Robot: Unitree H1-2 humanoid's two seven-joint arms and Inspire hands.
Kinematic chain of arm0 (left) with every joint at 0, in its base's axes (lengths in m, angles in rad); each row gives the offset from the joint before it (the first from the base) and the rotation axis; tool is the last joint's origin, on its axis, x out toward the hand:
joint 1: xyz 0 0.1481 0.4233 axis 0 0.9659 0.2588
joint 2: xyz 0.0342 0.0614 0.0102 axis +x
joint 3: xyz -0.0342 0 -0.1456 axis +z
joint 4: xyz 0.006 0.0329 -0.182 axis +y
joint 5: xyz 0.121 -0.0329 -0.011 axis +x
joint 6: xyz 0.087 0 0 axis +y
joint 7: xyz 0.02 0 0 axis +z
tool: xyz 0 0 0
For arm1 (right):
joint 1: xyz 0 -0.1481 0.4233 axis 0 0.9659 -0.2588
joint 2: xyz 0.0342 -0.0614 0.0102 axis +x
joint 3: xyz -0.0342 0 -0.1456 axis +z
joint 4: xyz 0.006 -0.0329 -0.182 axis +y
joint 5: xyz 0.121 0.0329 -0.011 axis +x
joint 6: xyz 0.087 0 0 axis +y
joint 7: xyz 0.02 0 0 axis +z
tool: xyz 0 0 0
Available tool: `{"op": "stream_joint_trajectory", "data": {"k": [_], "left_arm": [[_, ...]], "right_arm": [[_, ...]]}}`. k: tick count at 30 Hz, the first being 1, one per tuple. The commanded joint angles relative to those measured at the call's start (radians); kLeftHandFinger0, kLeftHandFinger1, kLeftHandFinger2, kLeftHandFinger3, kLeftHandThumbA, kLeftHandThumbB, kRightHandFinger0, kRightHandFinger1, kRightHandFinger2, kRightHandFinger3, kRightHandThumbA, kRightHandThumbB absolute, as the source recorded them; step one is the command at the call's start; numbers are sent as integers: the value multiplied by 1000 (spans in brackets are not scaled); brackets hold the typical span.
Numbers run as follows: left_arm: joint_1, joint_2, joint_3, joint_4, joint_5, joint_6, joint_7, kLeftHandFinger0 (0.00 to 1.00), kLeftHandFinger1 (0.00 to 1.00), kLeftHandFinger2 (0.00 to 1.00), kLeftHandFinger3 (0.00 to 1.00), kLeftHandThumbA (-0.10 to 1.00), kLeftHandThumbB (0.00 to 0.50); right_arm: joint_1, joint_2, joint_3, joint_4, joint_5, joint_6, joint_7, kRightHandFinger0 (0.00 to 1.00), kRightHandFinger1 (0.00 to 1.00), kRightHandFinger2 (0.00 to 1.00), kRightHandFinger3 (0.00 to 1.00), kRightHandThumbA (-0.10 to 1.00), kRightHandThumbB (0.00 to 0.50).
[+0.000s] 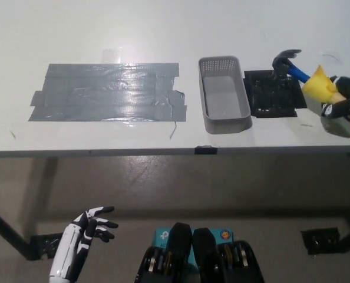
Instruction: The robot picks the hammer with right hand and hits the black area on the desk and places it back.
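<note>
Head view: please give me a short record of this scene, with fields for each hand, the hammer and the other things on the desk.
right hand: shut on the hammer's yellow grip
hammer: head over the black pad's upper right part
black pad: right of the basket
grey basket: empty
grey tape patch: left on the desk
left hand: partly curled, below the desk edge

A lab-like test space: bare white desk with taped patches, concrete floor.
</note>
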Motion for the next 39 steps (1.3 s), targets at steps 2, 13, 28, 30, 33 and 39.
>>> {"op": "stream_joint_trajectory", "data": {"k": [2,13,28,30,33,39], "left_arm": [[-25,38,-16,-6,37,-48,-21,443,413,483,675,999,16],[-24,44,-20,-12,44,-40,-15,427,396,471,658,1000,21],[-23,37,-15,1,53,-88,6,1000,1000,1000,1000,1000,128],[-21,36,-14,-1,50,-84,4,1000,1000,1000,1000,1000,134],[-20,36,-15,-2,55,-80,4,1000,1000,1000,1000,1000,128],[-24,33,-14,8,44,-94,4,1000,1000,1000,1000,1000,132]], "right_arm": [[-270,-129,30,-150,93,55,303,24,570,953,920,-100,56],[-255,-139,109,-130,24,-27,297,138,665,971,1000,-100,87],[-169,-102,150,-11,13,-82,231,86,594,919,859,-100,136],[-158,-103,167,-5,-9,-121,213,65,572,916,827,-100,141],[-148,-103,176,2,-26,-151,199,165,630,954,773,-100,131],[-149,-93,175,45,-39,-177,180,70,617,919,789,-100,124]]}}
